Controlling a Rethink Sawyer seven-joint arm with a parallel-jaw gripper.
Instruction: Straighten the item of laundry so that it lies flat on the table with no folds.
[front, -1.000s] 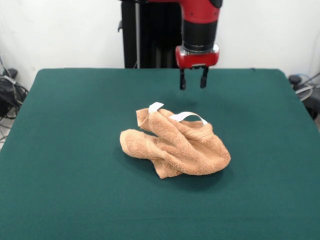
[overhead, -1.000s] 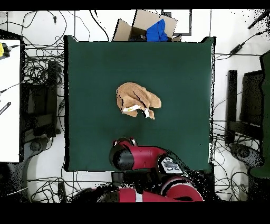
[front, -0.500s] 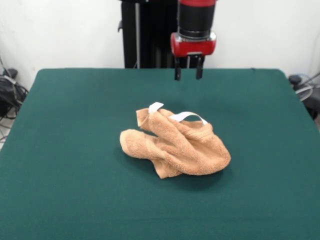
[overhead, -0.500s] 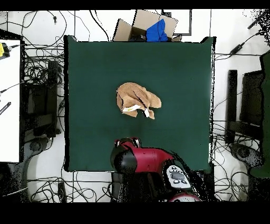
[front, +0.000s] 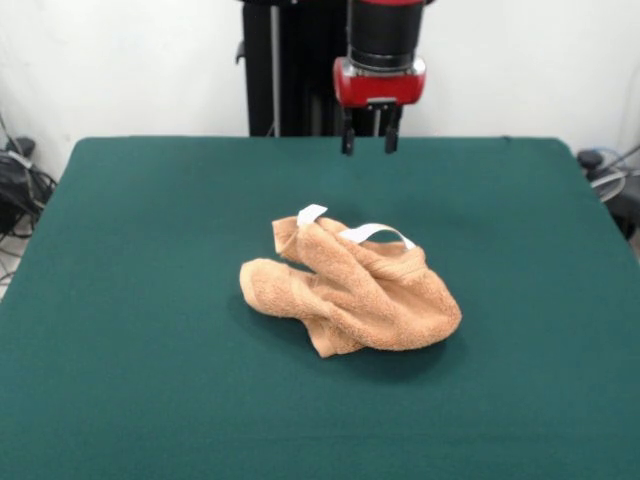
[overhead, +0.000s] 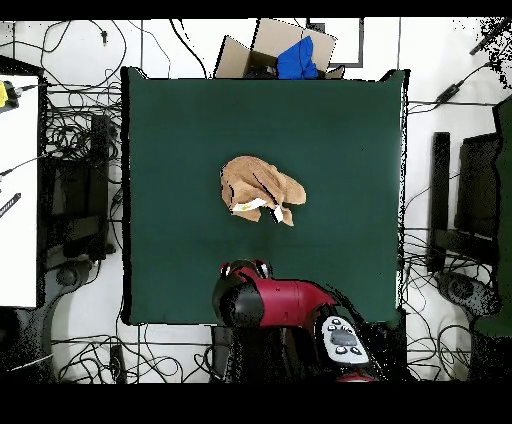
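The towel (front: 350, 290) is light orange-tan terry cloth, and it lies crumpled in a loose heap near the middle of the table (front: 130, 330), not flat. In the front view it bunches into thick rolled folds: one rounded lobe pokes out toward 9 o'clock, a fuller mound sits toward 4 o'clock, and a small flap points toward 6 o'clock. A small white tag (front: 311, 214) stands up at the heap's 11 o'clock edge, and a white strip (front: 375, 232) arches over the top toward 1 o'clock. The table is a broad rectangle with a dark green felt-like top, far bigger than the heap, with bare green on every side of it.
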